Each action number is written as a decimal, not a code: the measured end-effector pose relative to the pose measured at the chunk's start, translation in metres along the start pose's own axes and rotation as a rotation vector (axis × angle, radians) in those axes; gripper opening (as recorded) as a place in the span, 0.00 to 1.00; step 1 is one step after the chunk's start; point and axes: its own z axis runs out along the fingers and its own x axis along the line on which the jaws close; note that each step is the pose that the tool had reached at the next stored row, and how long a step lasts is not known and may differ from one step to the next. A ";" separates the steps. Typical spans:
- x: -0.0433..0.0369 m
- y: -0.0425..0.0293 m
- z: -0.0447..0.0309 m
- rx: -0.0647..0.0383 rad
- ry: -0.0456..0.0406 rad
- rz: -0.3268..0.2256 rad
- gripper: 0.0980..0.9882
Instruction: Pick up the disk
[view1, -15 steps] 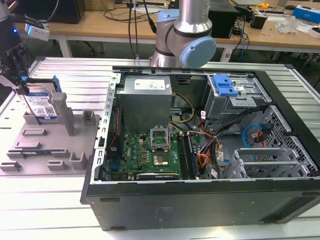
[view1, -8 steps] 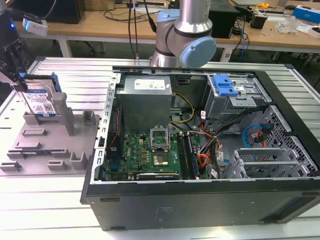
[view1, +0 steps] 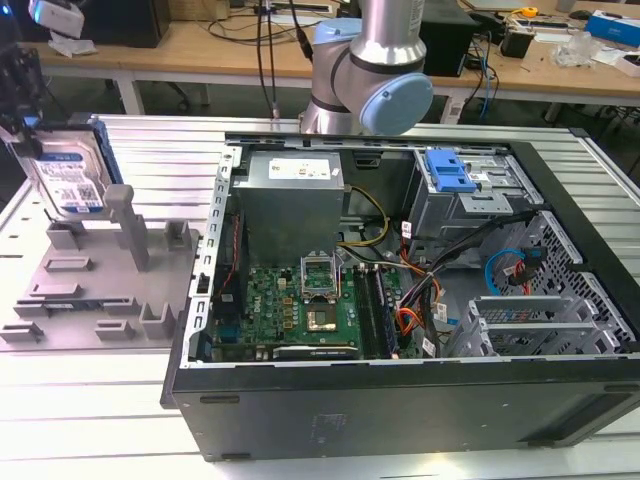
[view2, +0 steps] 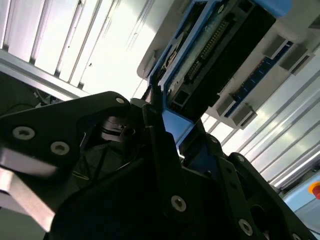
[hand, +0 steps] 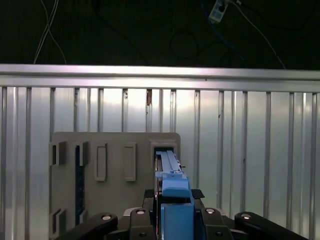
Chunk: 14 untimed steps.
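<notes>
In the second wrist view, the black gripper fills the foreground with its fingers pressed against the blue side rail of the disk, so that the jaws are pinched on the drive; the connector edge and dark underside of the disk extend away from the fingers toward the ribbed metal table. In the first wrist view, the gripper again clasps the disk edge-on, the blue rail lying between the two black fingers, and beyond it lies the grey plastic fixture with its raised slots, resting on the slatted table. In the exterior view, the nearest object is the open computer case, which shows a green motherboard, a metal power supply box and a blue plastic bracket at the drive bay. To the exterior view's left of the case stands the grey fixture with a tall grey post. The disk is held upright above the far left part of the fixture, clear of its slots, label facing the camera. Behind the case rises the arm, and wooden workbenches stand farthest back.
</notes>
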 end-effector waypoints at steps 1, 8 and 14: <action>0.0001 0.0002 -0.0097 0.000 -0.0009 0.000 0.30; 0.0003 0.0007 -0.0445 0.000 -0.0027 0.000 0.30; 0.0005 0.0013 -0.0777 0.000 -0.0040 0.000 0.30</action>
